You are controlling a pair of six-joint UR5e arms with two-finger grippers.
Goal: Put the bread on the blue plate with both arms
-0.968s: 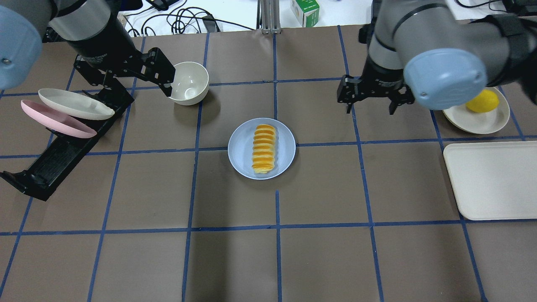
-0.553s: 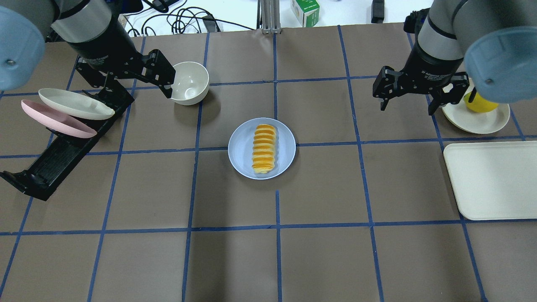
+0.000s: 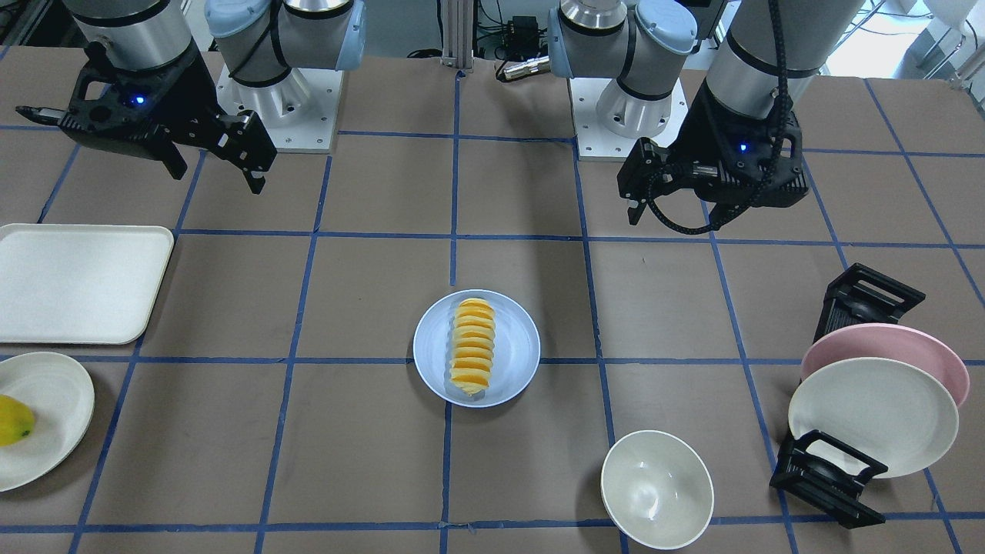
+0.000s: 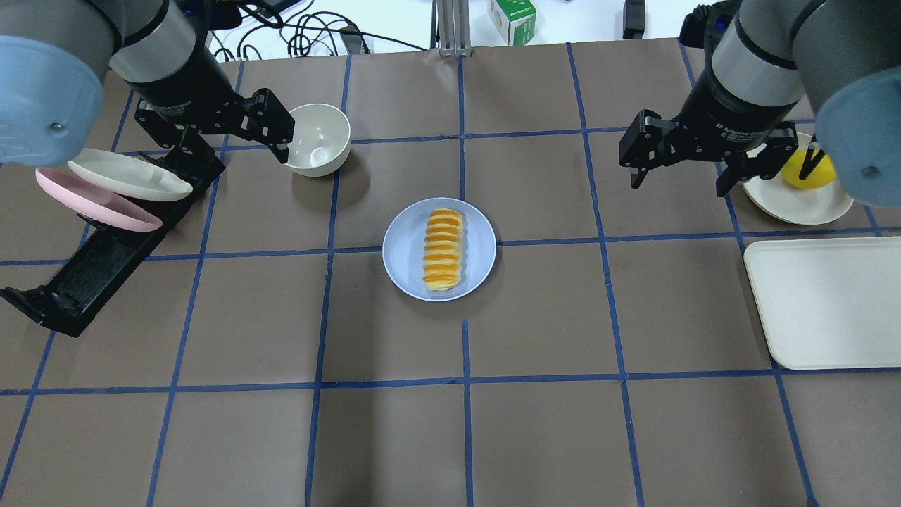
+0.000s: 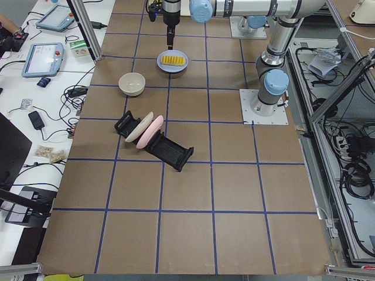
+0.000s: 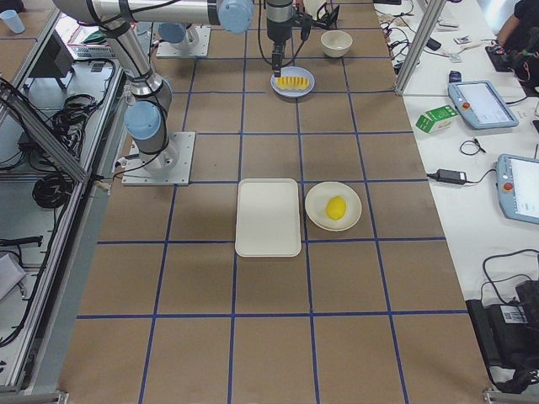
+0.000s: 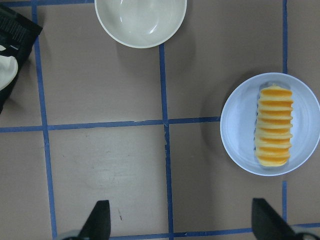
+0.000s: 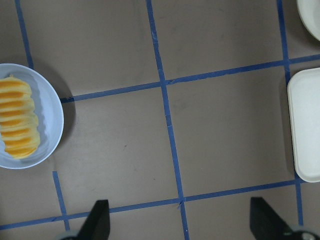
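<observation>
The bread (image 4: 443, 250) lies lengthwise in the blue plate (image 4: 405, 250) at the middle of the table, also in the front view, bread (image 3: 472, 350) on plate (image 3: 515, 346). My left gripper (image 4: 236, 151) is open and empty, raised beside the white bowl, well left of the plate. My right gripper (image 4: 679, 186) is open and empty, raised well right of the plate. The left wrist view shows the bread (image 7: 274, 127) ahead to the right of its open fingers (image 7: 100, 220). The right wrist view shows the bread (image 8: 17, 122) at the left edge.
A white bowl (image 4: 318, 139) stands close to the left gripper. A black dish rack (image 4: 105, 239) holds a pink plate (image 4: 98, 204) and a cream plate (image 4: 127, 174). At right are a cream plate (image 4: 802, 201) with a yellow fruit (image 4: 808, 169) and a cream tray (image 4: 823, 303).
My right arm has swung right, away from the plate toward the fruit plate. My left arm has shifted slightly. The bread and plate have not moved.
</observation>
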